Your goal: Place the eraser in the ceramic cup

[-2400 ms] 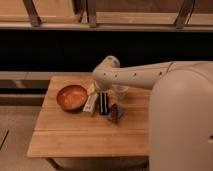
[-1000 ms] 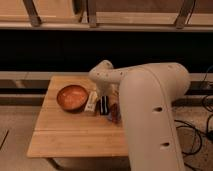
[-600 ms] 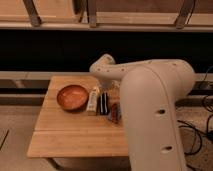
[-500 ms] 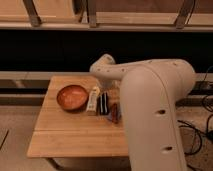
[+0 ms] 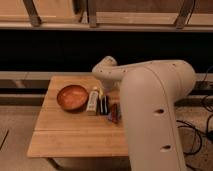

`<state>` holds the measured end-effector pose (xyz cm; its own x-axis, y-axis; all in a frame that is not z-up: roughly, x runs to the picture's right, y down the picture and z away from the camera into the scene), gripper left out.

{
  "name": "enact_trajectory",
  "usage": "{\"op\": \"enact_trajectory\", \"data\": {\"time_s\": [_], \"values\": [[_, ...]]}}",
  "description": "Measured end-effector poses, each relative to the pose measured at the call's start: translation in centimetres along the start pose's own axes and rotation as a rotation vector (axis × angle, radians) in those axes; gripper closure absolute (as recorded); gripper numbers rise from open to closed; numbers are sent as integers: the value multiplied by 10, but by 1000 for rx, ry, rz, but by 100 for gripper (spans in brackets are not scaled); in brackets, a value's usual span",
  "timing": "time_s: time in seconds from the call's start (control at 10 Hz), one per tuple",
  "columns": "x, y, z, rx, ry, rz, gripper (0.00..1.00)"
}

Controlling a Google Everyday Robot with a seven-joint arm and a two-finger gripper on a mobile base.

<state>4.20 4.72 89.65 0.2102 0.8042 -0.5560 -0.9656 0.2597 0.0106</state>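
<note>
Camera view: reaching step. The eraser [image 5: 105,105] lies just below the wide-open tool [image 5: 103,90]. Next, it should descend and close squarely.

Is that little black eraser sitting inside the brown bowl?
No, the eraser lies on the wooden table outside the bowl; the claw is hidden behind the arm's end above it.

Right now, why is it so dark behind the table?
Camera view: warm, dim light falls on the table; the band behind it is unlit and black; the white arm is the brightest thing; the gripper hangs low over the eraser, beside the bowl, dim under the arm.
</note>
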Motion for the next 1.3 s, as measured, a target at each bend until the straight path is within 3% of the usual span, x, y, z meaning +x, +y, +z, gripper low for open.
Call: {"op": "enact_trajectory", "data": {"time_s": [0.3, 0.8, 1.1, 1.3], "values": [[2, 4, 9, -5, 21, -5, 20], [3, 3, 8, -2, 20, -9, 20], [5, -1, 6, 63, 16, -13, 20], [3, 3, 6, 84, 12, -22, 20]]}}
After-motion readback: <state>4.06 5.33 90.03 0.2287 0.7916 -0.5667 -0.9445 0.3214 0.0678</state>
